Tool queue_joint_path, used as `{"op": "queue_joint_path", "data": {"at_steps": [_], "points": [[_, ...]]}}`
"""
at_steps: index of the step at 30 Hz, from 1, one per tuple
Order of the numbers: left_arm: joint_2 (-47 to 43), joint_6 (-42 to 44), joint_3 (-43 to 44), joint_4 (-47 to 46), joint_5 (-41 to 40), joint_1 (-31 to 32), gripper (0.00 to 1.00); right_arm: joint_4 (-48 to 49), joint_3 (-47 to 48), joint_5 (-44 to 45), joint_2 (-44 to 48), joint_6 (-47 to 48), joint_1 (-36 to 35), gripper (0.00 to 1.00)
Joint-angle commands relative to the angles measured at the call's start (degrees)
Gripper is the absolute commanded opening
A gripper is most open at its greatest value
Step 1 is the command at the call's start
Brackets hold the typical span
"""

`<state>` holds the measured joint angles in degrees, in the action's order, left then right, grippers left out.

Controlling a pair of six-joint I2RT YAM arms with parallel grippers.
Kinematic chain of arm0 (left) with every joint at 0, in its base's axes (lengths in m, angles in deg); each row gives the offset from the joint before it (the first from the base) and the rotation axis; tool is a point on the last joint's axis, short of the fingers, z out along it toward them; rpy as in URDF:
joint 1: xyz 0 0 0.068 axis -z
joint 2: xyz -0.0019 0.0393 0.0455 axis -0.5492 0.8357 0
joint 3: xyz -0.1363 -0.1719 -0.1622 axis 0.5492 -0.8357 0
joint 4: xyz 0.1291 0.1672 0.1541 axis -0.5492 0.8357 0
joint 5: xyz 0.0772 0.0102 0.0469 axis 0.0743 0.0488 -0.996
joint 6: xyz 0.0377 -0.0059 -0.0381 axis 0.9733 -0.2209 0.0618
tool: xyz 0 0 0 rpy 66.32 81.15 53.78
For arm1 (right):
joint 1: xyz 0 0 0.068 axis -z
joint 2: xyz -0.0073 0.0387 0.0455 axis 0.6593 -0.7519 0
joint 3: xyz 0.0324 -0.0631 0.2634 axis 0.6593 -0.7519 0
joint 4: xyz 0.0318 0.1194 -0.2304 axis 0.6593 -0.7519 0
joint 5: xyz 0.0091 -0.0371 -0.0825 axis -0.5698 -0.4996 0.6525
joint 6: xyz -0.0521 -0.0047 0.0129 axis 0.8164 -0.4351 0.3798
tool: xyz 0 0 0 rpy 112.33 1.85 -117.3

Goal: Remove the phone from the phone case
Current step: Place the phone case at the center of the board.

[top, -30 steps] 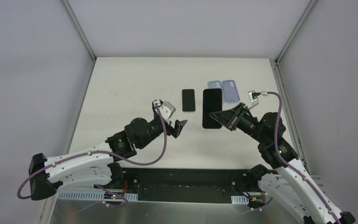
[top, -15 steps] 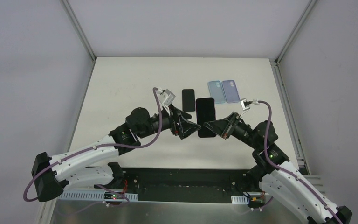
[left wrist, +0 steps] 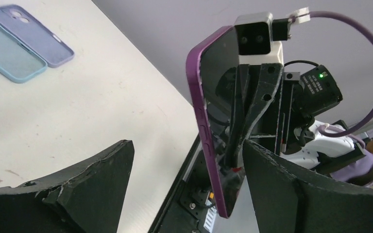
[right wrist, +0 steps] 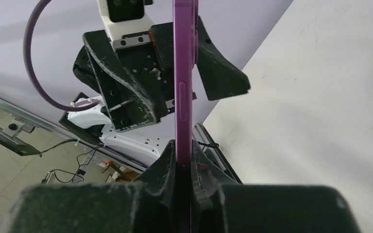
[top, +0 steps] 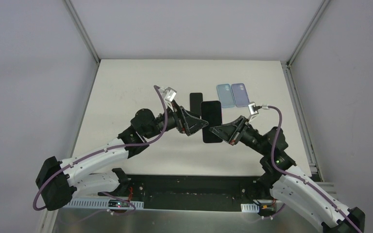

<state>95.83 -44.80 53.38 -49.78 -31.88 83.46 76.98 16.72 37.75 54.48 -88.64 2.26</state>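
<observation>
The phone (top: 211,116) sits in its purple phone case (left wrist: 197,92) and hangs upright above the table's middle. My right gripper (top: 217,131) is shut on its lower end; in the right wrist view the case (right wrist: 182,73) runs edge-on up from the closed right gripper (right wrist: 183,154). My left gripper (top: 197,124) is open and straddles the phone's left edge. In the left wrist view the phone's dark screen (left wrist: 218,68) stands between the left gripper's (left wrist: 187,155) wide-apart fingers, nearer the right-hand one, touching neither.
A bare black phone (top: 195,98) lies flat on the table behind the held one. A light blue case (top: 225,95) and a lavender case (top: 241,94) lie side by side at the back right, the blue case (left wrist: 9,56) also showing in the left wrist view.
The right arm has carried the cased phone left and nearer. The left gripper swung right to meet it, and its open fingers now flank the phone.
</observation>
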Motion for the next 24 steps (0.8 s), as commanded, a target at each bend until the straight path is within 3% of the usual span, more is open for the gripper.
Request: {"op": "queue_joint_path", "data": {"at_steps": [1, 12, 22, 24], "points": [[3.1, -4.5, 1.9, -8.2, 4.9, -0.6, 0.83, 11.3, 0.2, -1.0, -0.3, -0.8, -0.8, 0.00], [5.8, -8.7, 1.6, -15.8, 6.8, -1.3, 0.62, 14.7, -2.4, 0.0, -1.5, -1.8, -1.3, 0.00], [8.7, -10.2, 2.6, -17.3, 9.4, -1.3, 0.14, 14.8, -3.9, 1.1, -1.4, -1.6, -1.3, 0.00], [8.7, -10.2, 2.6, -17.4, 9.5, -1.6, 0.00, 13.7, -3.7, 1.6, -1.2, -1.7, -1.3, 0.04]]}}
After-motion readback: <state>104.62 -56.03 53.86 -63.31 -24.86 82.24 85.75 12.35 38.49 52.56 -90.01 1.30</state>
